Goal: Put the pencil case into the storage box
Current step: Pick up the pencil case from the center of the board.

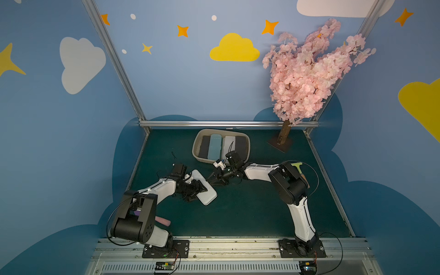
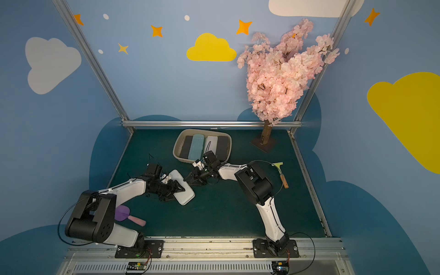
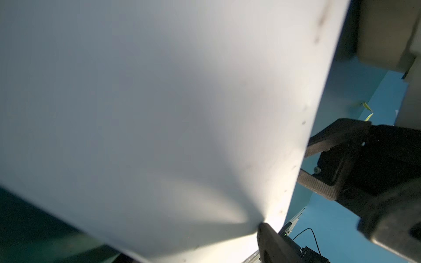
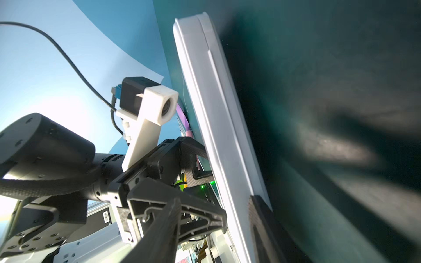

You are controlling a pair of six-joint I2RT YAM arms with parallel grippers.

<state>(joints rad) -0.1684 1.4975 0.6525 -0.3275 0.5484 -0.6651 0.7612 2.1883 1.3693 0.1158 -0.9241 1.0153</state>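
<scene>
Jaws of the left gripper (image 1: 198,194) and right gripper (image 1: 212,180) straddle the white pencil case (image 1: 209,198) at frame centre; clamping cannot be confirmed. The storage box (image 1: 196,143) sits above, apart.

Same build on both. Left arm (image 1: 164,189) and right arm (image 1: 301,214) are wearing white shells on the links, with boxy black joint housings (image 1: 133,221) breaking them up. A thin black cable (image 4: 78,71) is running to the wrist camera, which is sitting in a white printed bracket (image 4: 150,109). Black base plates (image 1: 166,248) are showing silver screws. Fingers (image 3: 319,185) are showing a knurled black surface.
</scene>
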